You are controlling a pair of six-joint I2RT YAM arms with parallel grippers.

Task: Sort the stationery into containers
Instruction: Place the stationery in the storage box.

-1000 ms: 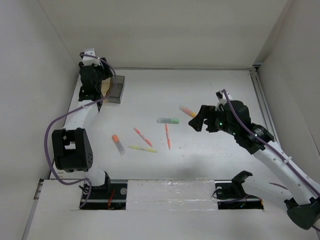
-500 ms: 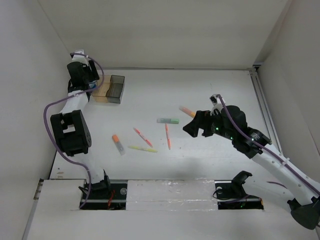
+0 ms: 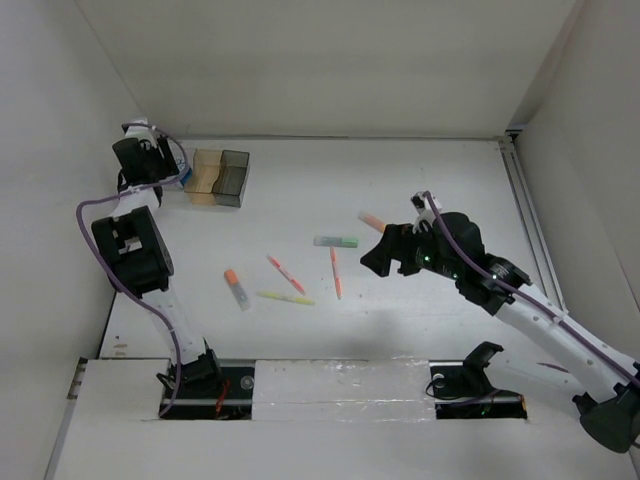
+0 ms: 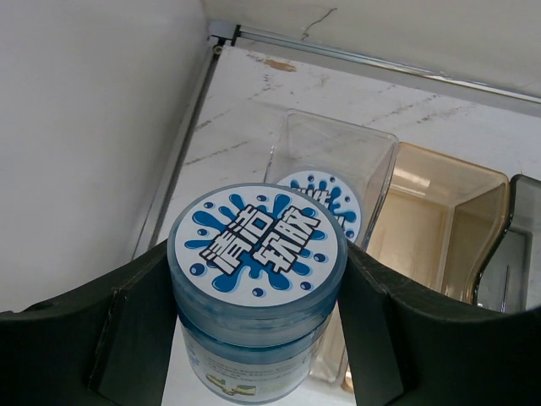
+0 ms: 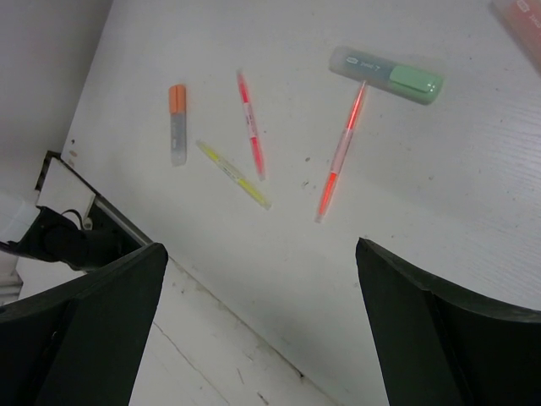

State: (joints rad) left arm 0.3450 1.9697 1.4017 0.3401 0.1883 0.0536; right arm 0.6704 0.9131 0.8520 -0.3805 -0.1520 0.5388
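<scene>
The white tabletop (image 3: 420, 180) is enclosed by plain white walls (image 3: 330, 60) along its left, far and right edges. A metal rail (image 3: 522, 200) runs along the right edge, and a glossy white board (image 3: 340, 385) covers the near edge.

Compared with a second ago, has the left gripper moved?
Yes. The left gripper, holding the jar, has shifted left, away from the bins toward the wall.

Three bins (image 3: 232, 178); two blue jars (image 4: 257, 254); three thin pens (image 3: 285, 273); three markers (image 3: 236, 288).
</scene>
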